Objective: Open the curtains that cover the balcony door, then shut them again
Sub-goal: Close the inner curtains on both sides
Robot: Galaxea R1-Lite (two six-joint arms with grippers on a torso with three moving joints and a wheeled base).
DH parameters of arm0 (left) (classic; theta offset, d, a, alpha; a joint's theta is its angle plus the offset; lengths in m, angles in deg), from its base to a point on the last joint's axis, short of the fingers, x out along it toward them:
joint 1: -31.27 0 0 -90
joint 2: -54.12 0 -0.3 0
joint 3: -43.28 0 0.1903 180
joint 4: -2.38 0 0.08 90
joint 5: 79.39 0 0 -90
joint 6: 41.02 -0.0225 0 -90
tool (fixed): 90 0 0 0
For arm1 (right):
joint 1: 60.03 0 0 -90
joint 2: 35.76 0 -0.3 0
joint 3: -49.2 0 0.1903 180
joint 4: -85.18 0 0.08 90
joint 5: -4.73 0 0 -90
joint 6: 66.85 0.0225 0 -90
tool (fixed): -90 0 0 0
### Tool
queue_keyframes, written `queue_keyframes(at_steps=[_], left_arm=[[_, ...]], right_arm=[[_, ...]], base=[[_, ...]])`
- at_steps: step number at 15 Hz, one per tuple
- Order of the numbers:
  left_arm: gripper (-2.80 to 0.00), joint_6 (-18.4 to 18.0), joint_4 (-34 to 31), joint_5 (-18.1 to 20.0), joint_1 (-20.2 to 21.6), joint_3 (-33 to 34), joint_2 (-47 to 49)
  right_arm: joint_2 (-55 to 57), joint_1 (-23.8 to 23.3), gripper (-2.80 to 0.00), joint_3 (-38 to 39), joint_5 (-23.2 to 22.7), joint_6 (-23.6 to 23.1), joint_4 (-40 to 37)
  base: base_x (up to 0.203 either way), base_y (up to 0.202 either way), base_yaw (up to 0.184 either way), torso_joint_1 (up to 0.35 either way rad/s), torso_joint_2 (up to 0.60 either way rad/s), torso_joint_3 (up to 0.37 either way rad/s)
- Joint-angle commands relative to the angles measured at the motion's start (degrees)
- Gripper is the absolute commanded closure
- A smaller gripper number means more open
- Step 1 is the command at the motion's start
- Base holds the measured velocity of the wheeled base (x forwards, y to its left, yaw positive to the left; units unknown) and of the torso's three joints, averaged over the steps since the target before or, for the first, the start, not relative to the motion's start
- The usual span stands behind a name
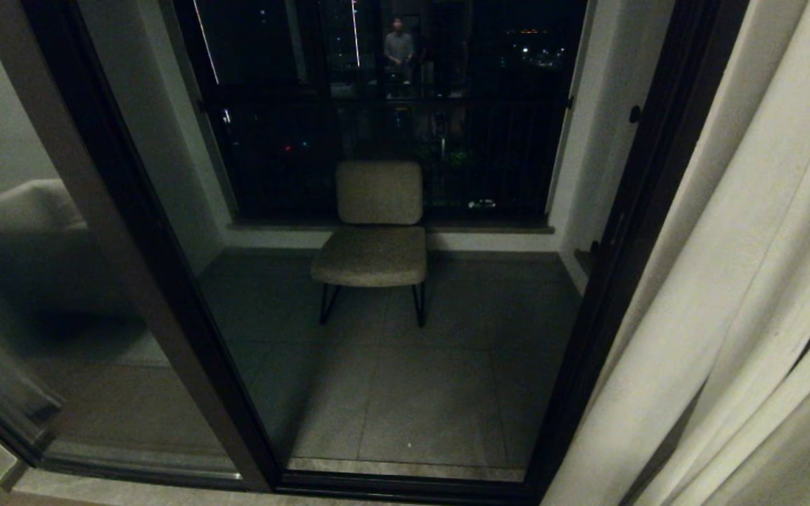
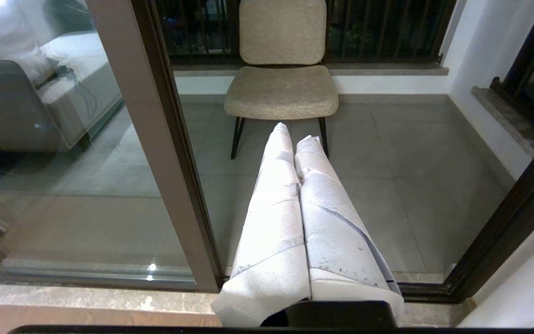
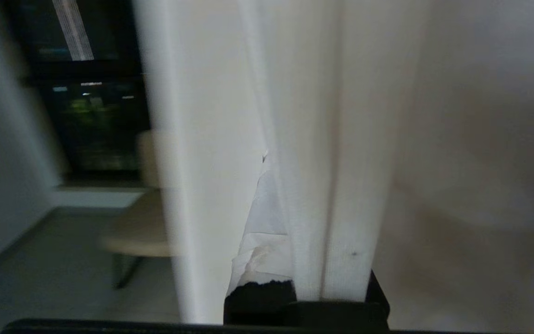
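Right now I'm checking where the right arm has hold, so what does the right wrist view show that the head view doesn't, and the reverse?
Only the right wrist view shows the right end effector, shut on a fold of the curtains.

Only the head view shows the full balcony door frame, the tiled floor, the railing and a person's reflection. Neither arm appears there.

Both show the cream curtains gathered at the right and the beige chair on the balcony.

We find the right end effector (image 3: 311, 222) mostly hidden by a fold of the curtains (image 3: 359, 139); beyond it, the chair (image 3: 142, 227) is blurred and partly covered.
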Motion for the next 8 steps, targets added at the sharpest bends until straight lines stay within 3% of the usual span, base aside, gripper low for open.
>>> queue_keyframes(at_steps=[1, 5, 8], left_arm=[[0.0, 0.0, 0.0, 0.1, 0.0, 0.0, 0.0], [0.0, 0.0, 0.0, 0.0, 0.0, 0.0, 0.0], [0.0, 0.0, 0.0, 0.0, 0.0, 0.0, 0.0]], right_arm=[[-1.8, 4.7, 0.0, 1.2, 0.0, 0.0, 0.3], [-1.7, 10.9, 0.0, 1.4, 0.1, 0.0, 1.9], [-1.2, 11.9, 0.0, 1.6, 0.2, -0.1, 3.5]], base=[[0.0, 0.0, 0.0, 0.0, 0.0, 0.0], [0.0, 0.0, 0.0, 0.0, 0.0, 0.0], [0.0, 0.0, 0.0, 0.0, 0.0, 0.0]])
